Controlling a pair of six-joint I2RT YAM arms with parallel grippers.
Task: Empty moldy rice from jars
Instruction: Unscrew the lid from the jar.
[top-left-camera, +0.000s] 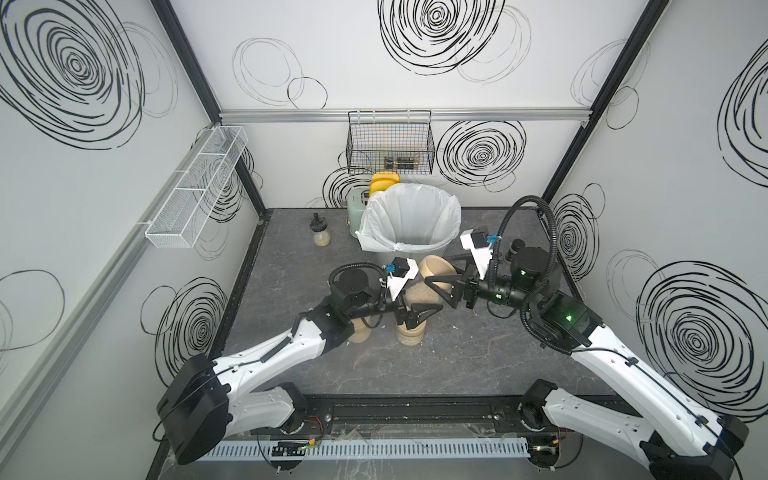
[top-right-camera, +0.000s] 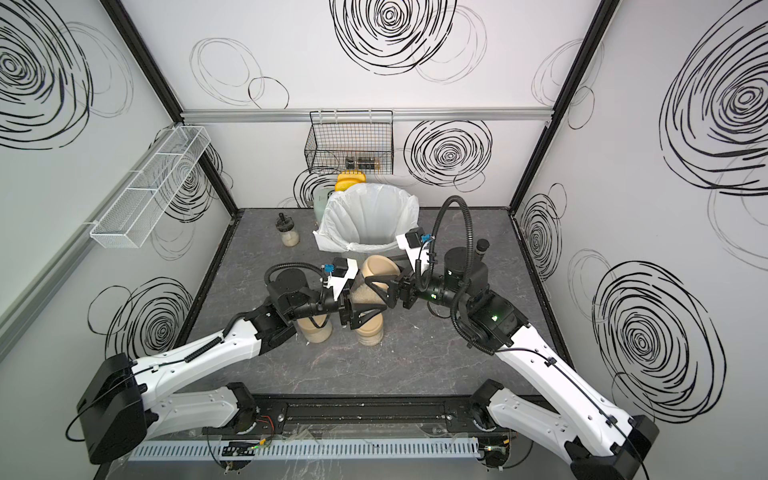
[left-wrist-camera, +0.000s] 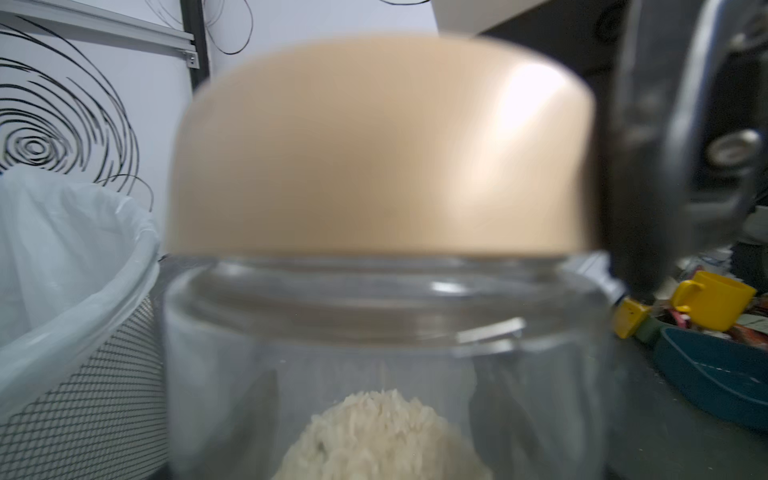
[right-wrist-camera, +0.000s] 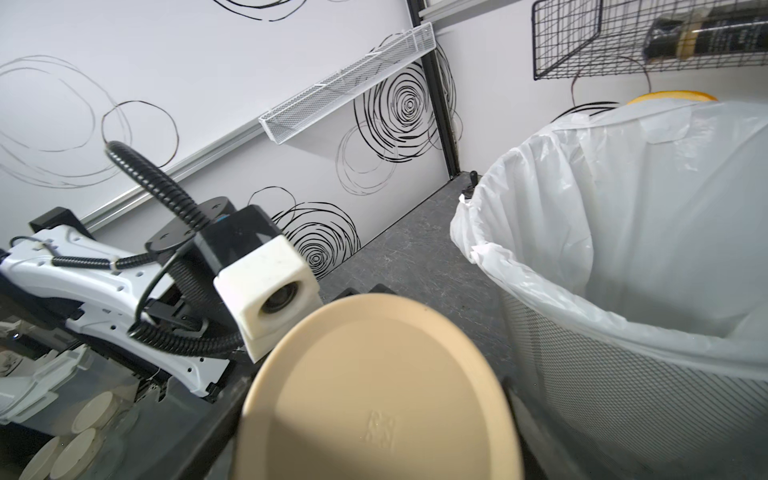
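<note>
left pincer (top-left-camera: 420, 305) grips the rice jar (top-left-camera: 419, 293), right pincer (top-left-camera: 446, 274) clamps its tan lid (top-left-camera: 432, 266).

Tan lid (left-wrist-camera: 374, 145) on a clear jar (left-wrist-camera: 374, 332), with off-white rice (left-wrist-camera: 382, 436) inside. Grey mesh bin (left-wrist-camera: 104, 395) with a white liner (right-wrist-camera: 623, 208). Dark grey, marbled surface (top-left-camera: 457, 353). White walls (top-left-camera: 332, 50) with black scribbled swirls. Black wire basket (top-left-camera: 390, 141), white rack (top-left-camera: 195, 191), yellow mug (left-wrist-camera: 715, 303).

A tilted jar (top-left-camera: 424, 290) of rice (top-left-camera: 417, 297) is held by the left gripper (top-left-camera: 419, 308); its tan lid (top-left-camera: 434, 269) is clasped by the right gripper (top-left-camera: 444, 273).
</note>
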